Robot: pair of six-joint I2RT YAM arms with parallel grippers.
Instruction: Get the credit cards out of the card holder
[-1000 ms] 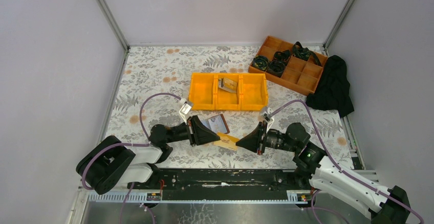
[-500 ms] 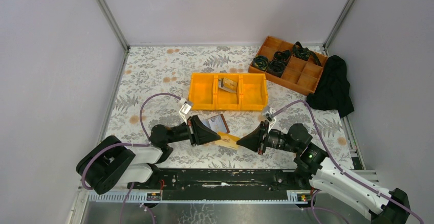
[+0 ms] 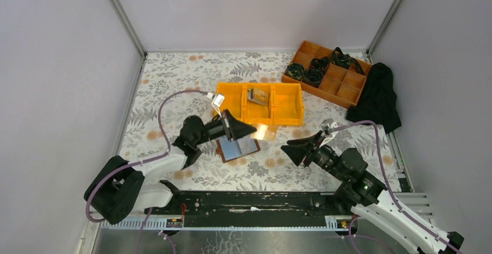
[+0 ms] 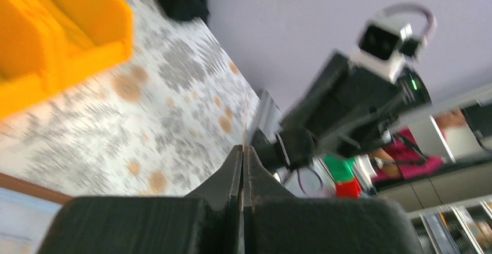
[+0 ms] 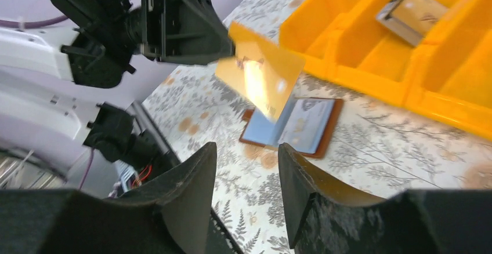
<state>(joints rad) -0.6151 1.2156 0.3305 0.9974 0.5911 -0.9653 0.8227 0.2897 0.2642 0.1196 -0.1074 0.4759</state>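
Item 1: left gripper (image 3: pixel 252 130). Your jaws here are pinched flat on one edge of a credit card (image 3: pixel 264 131), gold-tan and glossy. The card is held in the air just in front of the near wall of the yellow bin (image 3: pixel 288 104). In the left wrist view you see it only edge-on, as a thin line between the closed fingers.

Item 2: right gripper (image 3: pixel 292 151). Your jaws here stand apart with nothing between them. They are well above the table (image 3: pixel 174 80), to the right of the held card and apart from it, and they point toward it.

Item 3: card holder (image 3: pixel 238 148). It is brown and lies open and flat on the floral table, pale inner faces up, just below and nearer than the held card.

Item 4: yellow bin. It has three compartments. In the middle one a stored card (image 3: pixel 258 95), tan with a grey edge, lies tilted; you cannot tell whether it is one card or two.

Item 5: brown tray (image 3: pixel 339 86). It sits at the far right, with black coiled things in its far compartments. A black cloth (image 3: pixel 377 97) lies against its right side.
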